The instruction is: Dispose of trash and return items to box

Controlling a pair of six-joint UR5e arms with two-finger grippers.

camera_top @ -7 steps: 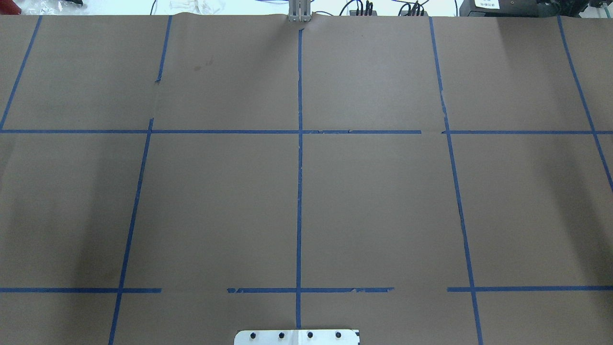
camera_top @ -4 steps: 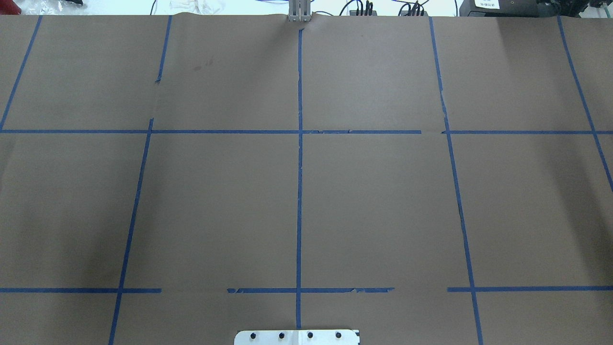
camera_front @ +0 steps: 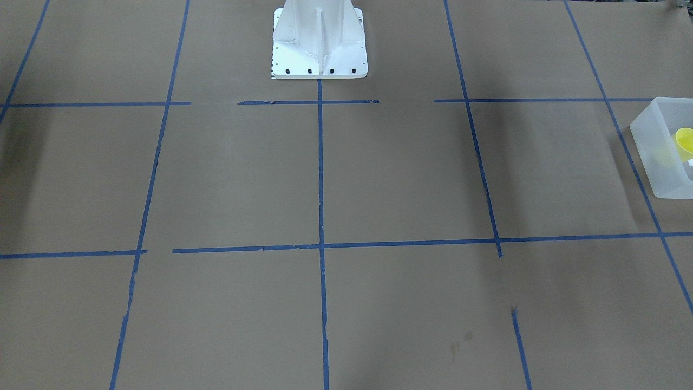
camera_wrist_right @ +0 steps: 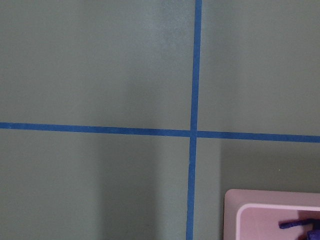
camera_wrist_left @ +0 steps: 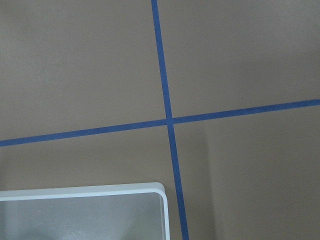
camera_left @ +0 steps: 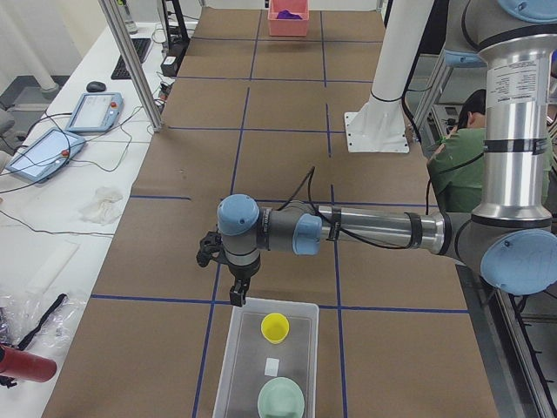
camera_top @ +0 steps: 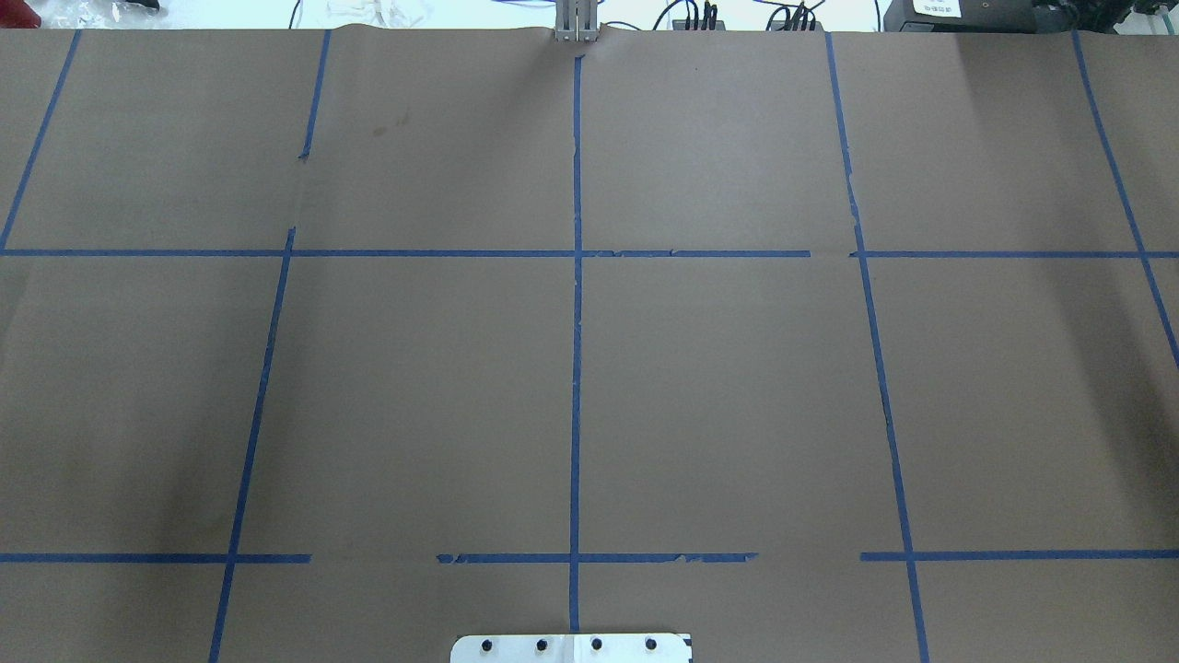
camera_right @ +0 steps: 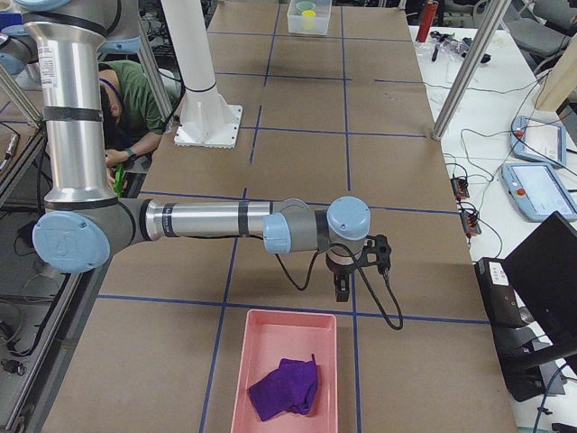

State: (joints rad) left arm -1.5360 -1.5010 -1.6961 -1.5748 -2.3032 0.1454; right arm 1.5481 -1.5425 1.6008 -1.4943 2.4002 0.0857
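The frosted white box (camera_left: 224, 366) stands at the table's left end. It holds the yellow cup (camera_left: 275, 327) and the mint-green bowl (camera_left: 281, 401). The box (camera_front: 658, 162) and cup (camera_front: 685, 140) also show at the right edge of the front-facing view. My left gripper (camera_left: 236, 296) points down just above the box's near rim; I cannot tell if it is open or shut. The box's corner (camera_wrist_left: 100, 192) shows in the left wrist view. My right gripper (camera_right: 342, 290) points down just before a pink tray (camera_right: 242, 361); its state is also unclear.
The pink tray holds a crumpled purple cloth (camera_right: 284, 388); the tray's corner (camera_wrist_right: 270, 197) shows in the right wrist view. The robot's white base (camera_front: 319, 43) stands mid-table. Brown paper with blue tape lines covers the table. An operator (camera_left: 457, 148) sits behind the robot.
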